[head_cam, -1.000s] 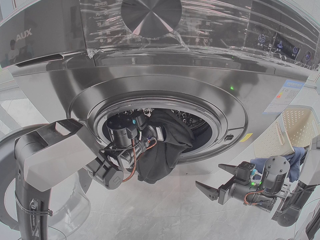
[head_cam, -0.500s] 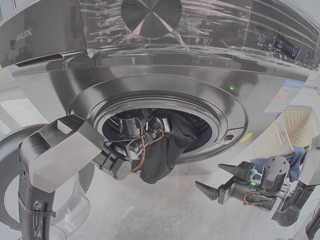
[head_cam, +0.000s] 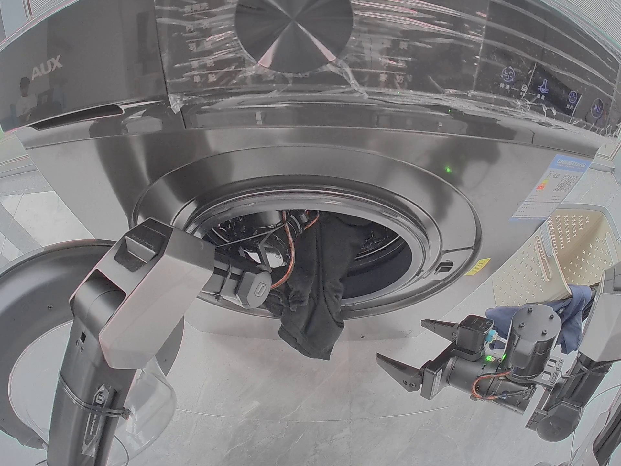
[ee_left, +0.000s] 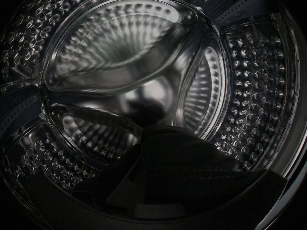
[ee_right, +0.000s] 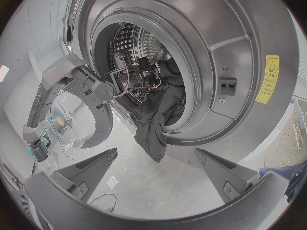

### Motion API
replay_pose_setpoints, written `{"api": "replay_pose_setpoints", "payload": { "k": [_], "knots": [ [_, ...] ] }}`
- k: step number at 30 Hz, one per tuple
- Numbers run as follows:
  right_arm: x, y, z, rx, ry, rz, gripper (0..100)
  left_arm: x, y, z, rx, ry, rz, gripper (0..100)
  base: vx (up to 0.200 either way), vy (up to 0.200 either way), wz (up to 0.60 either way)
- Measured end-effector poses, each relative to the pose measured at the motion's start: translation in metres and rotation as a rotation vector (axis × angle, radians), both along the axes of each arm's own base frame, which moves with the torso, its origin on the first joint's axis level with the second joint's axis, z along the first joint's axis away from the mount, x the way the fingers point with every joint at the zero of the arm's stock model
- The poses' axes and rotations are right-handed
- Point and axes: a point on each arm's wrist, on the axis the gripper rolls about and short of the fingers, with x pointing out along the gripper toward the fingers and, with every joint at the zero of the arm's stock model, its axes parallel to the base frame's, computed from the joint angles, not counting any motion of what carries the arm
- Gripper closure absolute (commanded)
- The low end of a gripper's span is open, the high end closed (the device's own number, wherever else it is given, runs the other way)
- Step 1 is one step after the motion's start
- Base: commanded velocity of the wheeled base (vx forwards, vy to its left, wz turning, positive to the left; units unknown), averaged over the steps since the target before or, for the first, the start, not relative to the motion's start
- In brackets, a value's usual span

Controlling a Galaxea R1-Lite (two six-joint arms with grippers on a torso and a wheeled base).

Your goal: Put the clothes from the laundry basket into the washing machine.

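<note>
A silver front-loading washing machine (head_cam: 388, 156) stands with its round door (head_cam: 29, 331) swung open on the left. A black garment (head_cam: 317, 292) drapes over the lower rim of the drum (ee_left: 252, 80) opening, half inside, its tail hanging outside. The left gripper (ee_left: 166, 176) is deep inside the drum; its grip cannot be told. The right gripper (head_cam: 401, 342) hovers with jaws spread, empty, near the machine's lower right corner, beside the laundry basket (head_cam: 569, 241) holding blue cloth (head_cam: 572, 318).

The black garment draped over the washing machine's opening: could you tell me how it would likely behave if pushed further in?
Probably floppy: the black garment folds limply over the door rim. It would likely bunch rather than slide as one piece. Its hanging end might drag it back out.
</note>
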Motion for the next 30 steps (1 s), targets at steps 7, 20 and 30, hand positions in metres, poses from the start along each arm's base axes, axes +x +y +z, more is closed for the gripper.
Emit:
{"api": "replay_pose_setpoints", "payload": {
  "k": [7, 20, 30],
  "knots": [
    [-0.001, 0.001, 0.000, 0.002, 0.001, 0.005, 0, 0.003, 0.001, -0.020, 0.021, 0.053, 0.017, 0, 0.000, 0.000, 0.00],
    [-0.001, 0.002, -0.001, 0.001, 0.004, 0.007, 0, -0.030, 0.012, -0.045, 0.161, 0.299, -0.070, 0, 0.000, 0.000, 0.00],
    [-0.001, 0.003, -0.001, 0.000, 0.005, 0.012, 0, -0.064, 0.013, -0.058, 0.264, 0.453, -0.151, 100, 0.000, 0.000, 0.00]
  ]
}}
